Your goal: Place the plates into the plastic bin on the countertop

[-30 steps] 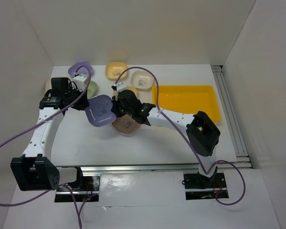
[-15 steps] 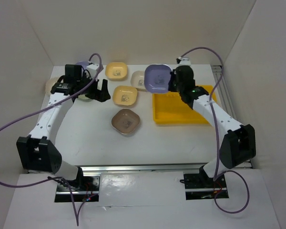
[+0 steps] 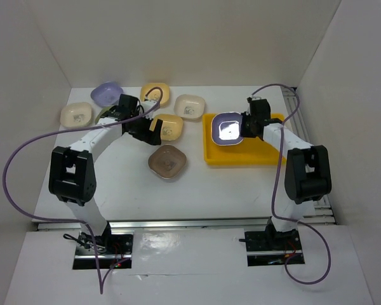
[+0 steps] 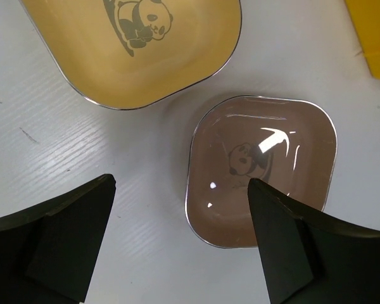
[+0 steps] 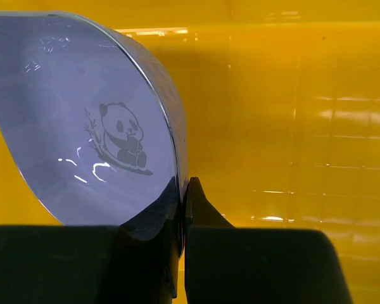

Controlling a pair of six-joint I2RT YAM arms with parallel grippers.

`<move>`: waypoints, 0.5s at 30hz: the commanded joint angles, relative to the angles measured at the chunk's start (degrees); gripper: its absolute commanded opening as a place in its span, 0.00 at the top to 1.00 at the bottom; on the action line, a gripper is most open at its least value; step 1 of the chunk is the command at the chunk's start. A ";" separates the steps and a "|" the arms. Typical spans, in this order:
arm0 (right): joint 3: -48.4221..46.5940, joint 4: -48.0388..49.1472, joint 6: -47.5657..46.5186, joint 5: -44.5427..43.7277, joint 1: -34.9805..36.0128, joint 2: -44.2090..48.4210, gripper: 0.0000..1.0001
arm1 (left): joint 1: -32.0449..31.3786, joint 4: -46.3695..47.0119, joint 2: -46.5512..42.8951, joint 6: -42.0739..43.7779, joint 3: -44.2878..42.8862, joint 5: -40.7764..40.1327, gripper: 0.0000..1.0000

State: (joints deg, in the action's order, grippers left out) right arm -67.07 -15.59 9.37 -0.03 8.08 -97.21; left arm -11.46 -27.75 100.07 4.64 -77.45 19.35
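Observation:
My right gripper (image 3: 246, 126) (image 5: 185, 190) is shut on the rim of a lavender plate (image 3: 228, 127) (image 5: 82, 126), held tilted over the left end of the yellow plastic bin (image 3: 241, 154) (image 5: 291, 114). My left gripper (image 3: 146, 129) (image 4: 180, 190) hangs open and empty above the countertop (image 3: 120, 178), between a yellow plate (image 3: 170, 127) (image 4: 139, 44) and a mauve-brown plate (image 3: 167, 162) (image 4: 263, 168). More plates lie at the back: lavender (image 3: 106, 94), cream (image 3: 76, 114), yellow (image 3: 155, 94) and cream (image 3: 190, 106). A pale green plate (image 3: 104, 115) is mostly hidden by the left arm.
White walls enclose the countertop at the back and both sides. A metal rail (image 3: 308, 152) runs along the right edge beside the bin. The left arm's purple cable (image 3: 25, 159) loops over the left side. The bin's near corner (image 4: 373, 31) shows in the left wrist view.
The left gripper let go of the lavender plate and opened. The right gripper carried that plate right to the bin. The left arm swung back over the yellow and brown plates.

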 commanded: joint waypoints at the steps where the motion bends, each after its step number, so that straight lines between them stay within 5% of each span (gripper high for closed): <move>1: -2.54 0.57 -1.63 2.41 -0.17 -2.53 0.98 | 0.04 2.70 1.00 2.82 0.46 0.16 0.01; 2: -3.32 0.57 -1.63 3.97 -0.17 -3.16 0.88 | 0.04 2.70 1.87 3.52 0.46 0.16 0.01; 3: -3.94 -0.04 -1.63 4.68 -0.17 -3.68 0.36 | 0.04 2.70 2.40 3.53 0.46 0.16 0.01; 4: -3.95 -0.05 -1.63 4.69 -0.17 -3.69 0.20 | 0.04 2.70 3.02 3.53 0.46 0.16 0.01; 6: -3.95 1.26 -1.63 3.91 1.32 -3.69 0.15 | 0.04 2.70 4.25 4.23 0.46 0.68 0.03; 7: -3.25 1.96 -1.63 3.90 1.33 -2.38 0.00 | 0.04 2.70 4.25 4.23 0.46 1.21 0.03; 15: -4.39 2.85 -0.58 -4.18 6.42 7.63 0.00 | -1.02 5.07 4.95 4.76 2.22 2.35 0.08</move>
State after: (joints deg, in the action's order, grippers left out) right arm -68.14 -15.59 8.32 -0.03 12.25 -96.99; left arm -11.88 -25.54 104.09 7.62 -75.05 19.81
